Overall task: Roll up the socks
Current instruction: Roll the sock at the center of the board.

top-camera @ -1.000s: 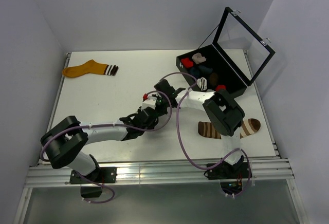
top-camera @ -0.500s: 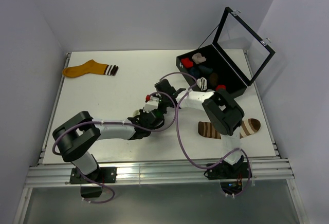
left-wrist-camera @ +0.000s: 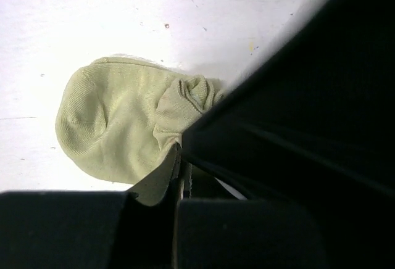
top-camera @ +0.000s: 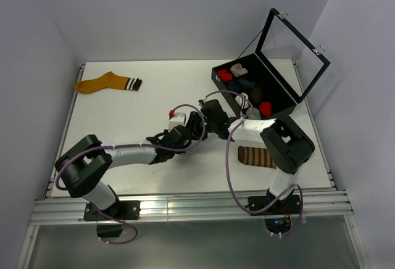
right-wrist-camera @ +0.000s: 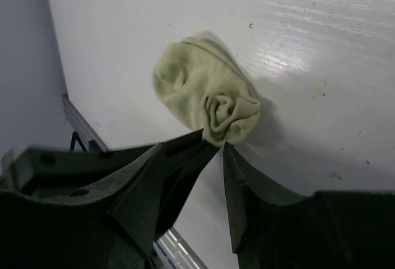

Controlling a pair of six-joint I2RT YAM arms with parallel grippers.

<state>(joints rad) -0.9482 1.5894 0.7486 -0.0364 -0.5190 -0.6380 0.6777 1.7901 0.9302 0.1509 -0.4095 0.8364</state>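
At the middle of the bench (top-camera: 123, 115), the half-rolled cream sock (right-wrist-camera: 203, 96) is hidden from above by both arms. The left gripper (left-wrist-camera: 182, 161) is clamped on its edge. The right gripper (right-wrist-camera: 221, 148) has its fingers apart beside the roll.

White worktop (top-camera: 123, 111) carries an orange sock (top-camera: 108, 83) at ten o'clock, an open black case (top-camera: 289, 90) at two, a brown striped sock (top-camera: 256, 157) at four, and a partly rolled cream sock (right-wrist-camera: 200, 96) near the centre.

bare tabletop (top-camera: 117, 118) wide beside orange sock (top-camera: 99, 84), open box (top-camera: 279, 99) blocks far right, striped sock (top-camera: 256, 157) near edge
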